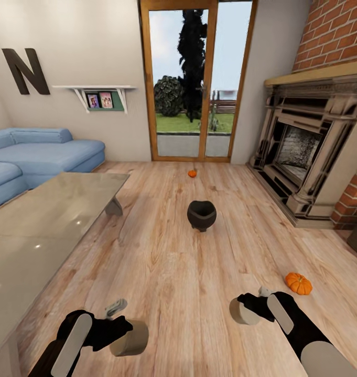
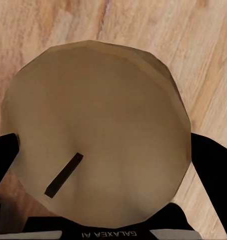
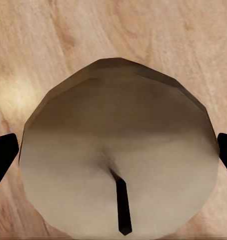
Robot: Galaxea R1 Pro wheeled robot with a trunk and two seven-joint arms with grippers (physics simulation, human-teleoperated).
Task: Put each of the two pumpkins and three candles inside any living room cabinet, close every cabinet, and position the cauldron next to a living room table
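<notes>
Candles fill both my claws: the left gripper is clamped on one candle, the right gripper on another candle. Ahead I see a near pumpkin, the cauldron, and a far pumpkin on the floor.

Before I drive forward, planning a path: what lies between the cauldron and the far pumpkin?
Bare wood floor in the head view; nothing between the cauldron and the far pumpkin.

A large dark letter "N" hangs on the wall, upper left of the head view; the left gripper's body reads "GALAXEA AI", upside down
</notes>
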